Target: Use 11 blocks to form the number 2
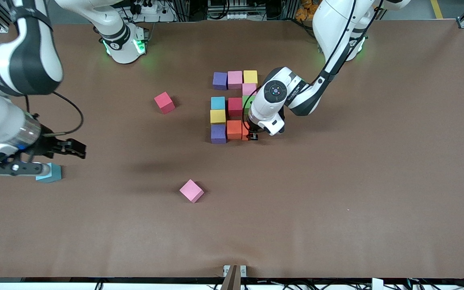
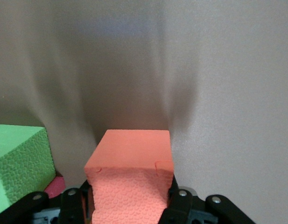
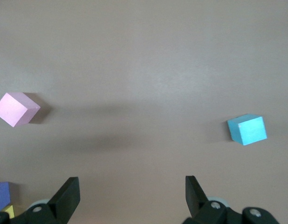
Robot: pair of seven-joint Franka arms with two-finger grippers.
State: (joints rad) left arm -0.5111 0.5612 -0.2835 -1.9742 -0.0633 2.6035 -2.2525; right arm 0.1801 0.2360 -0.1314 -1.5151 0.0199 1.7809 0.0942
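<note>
The left arm's wrist housing covers part of the block figure in the front view: the green block point(image 1: 247, 101) shows for the most part, and the orange block point(image 2: 130, 179) in the left gripper point(image 1: 253, 137) is mostly hidden there, though the left wrist view shows the fingers clenched on its sides, low at the figure's 5 o'clock corner beside another orange block point(image 1: 234, 129). The right gripper point(image 3: 132, 196) hangs with its fingers spread wide and nothing between them, over the table toward the right arm's end, partly covering a light blue block point(image 1: 50, 173). The blocks are plain matte foam cubes. The figure's top row reads purple point(image 1: 220, 80), pink point(image 1: 235, 79), yellow point(image 1: 250, 76), with another pink point(image 1: 249, 89) below the yellow. Loose from it lie a red block point(image 1: 164, 102) at about 9 o'clock and a pink block point(image 1: 191, 191) at about 7 o'clock.
</note>
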